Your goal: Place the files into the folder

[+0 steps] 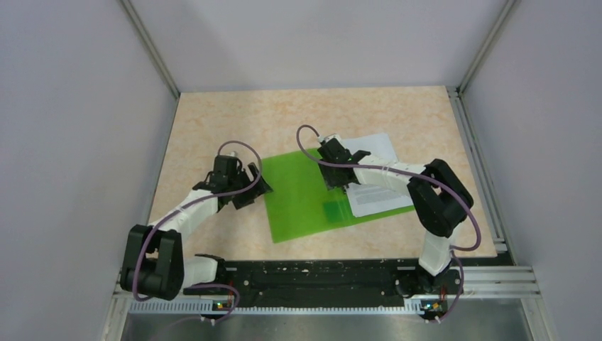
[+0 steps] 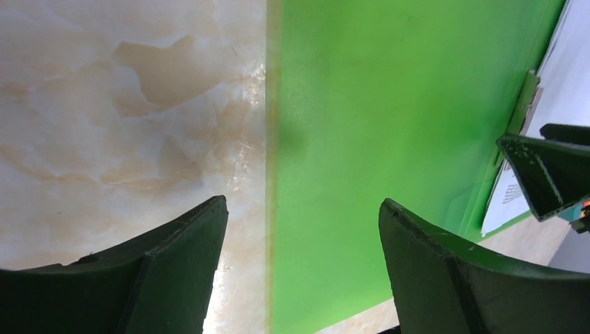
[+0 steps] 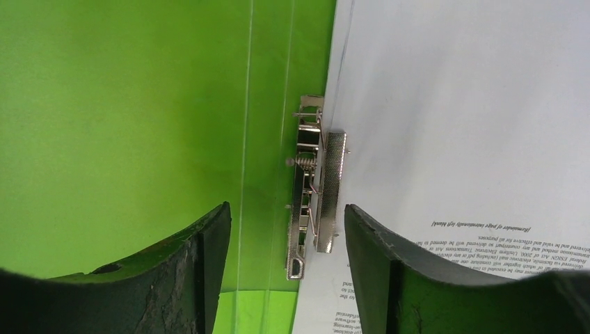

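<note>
Beige marbled tabletop (image 1: pixel 213 121) between grey walls (image 1: pixel 71 106), aluminium rails (image 1: pixel 478 170).

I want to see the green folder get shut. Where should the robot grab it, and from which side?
Probably the folder's free left edge, coming from the left. That cover lies flat and thin on the table, so the left gripper's open jaws must slip under it; the files lie on the other half.

The plastic folder (image 1: pixel 305 195) is bright green, its metal clip (image 3: pixel 316 188) shiny silver. The paper sheets (image 3: pixel 473 104) are white with tiny black words. The counter (image 1: pixel 213 121) is swirly cream.
</note>
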Controlling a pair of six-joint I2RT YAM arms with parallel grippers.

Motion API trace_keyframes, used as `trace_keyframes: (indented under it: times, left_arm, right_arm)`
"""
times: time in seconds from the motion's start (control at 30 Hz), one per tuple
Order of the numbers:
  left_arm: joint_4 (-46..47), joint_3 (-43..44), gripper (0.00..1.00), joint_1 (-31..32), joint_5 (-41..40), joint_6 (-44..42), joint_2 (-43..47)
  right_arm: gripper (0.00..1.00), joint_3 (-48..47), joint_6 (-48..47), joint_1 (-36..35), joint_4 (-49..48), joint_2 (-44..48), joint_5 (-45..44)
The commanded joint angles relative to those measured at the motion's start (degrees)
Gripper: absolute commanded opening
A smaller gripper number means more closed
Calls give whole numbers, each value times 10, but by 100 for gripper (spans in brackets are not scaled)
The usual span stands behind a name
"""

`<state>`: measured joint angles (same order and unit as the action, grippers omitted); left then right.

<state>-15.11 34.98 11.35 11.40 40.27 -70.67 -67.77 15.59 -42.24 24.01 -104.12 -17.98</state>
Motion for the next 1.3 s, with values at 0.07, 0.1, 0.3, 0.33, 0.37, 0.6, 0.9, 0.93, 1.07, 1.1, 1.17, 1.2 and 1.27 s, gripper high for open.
trace_keyframes:
  times: [0.07,0.1,0.3,0.33,0.37,0.6,0.9,0.93,1.07,1.1,1.17,1.2,1.27]
  left_arm:
    - [30,-15,85,-9,81,-17,-42]
    - [33,-19,85,-9,83,-16,-44]
    - [63,-26,85,-9,118,-3,-72]
    - [67,-27,85,-9,121,-1,-75]
    - [72,-27,85,-9,124,3,-80]
    - [66,-3,85,-9,135,7,-87]
    - [15,66,85,-9,146,-11,-64]
    - [15,73,85,-9,153,-10,-62]
    - [24,98,85,-9,182,1,-55]
    - [29,103,86,-9,191,5,-53]
    - [32,116,85,-9,207,10,-49]
    - [32,120,85,-9,211,13,-45]
    - [30,131,85,-8,217,16,-34]
  right_arm:
    - [62,19,-11,23,-35,-8,-9]
    - [63,22,-11,25,-38,-8,-5]
    - [55,38,-10,35,-53,-12,27]
    - [51,40,-10,35,-55,-13,33]
    - [47,41,-9,36,-57,-14,38]
    - [27,46,0,47,-63,-14,77]
    - [15,69,29,96,-81,-7,176]
    - [15,71,31,98,-81,-6,177]
    - [15,77,52,99,-93,-5,208]
    - [15,80,58,99,-99,-5,217]
    - [15,84,70,99,-109,-5,229]
    - [16,86,75,99,-112,-5,233]
    - [21,90,89,99,-120,-4,242]
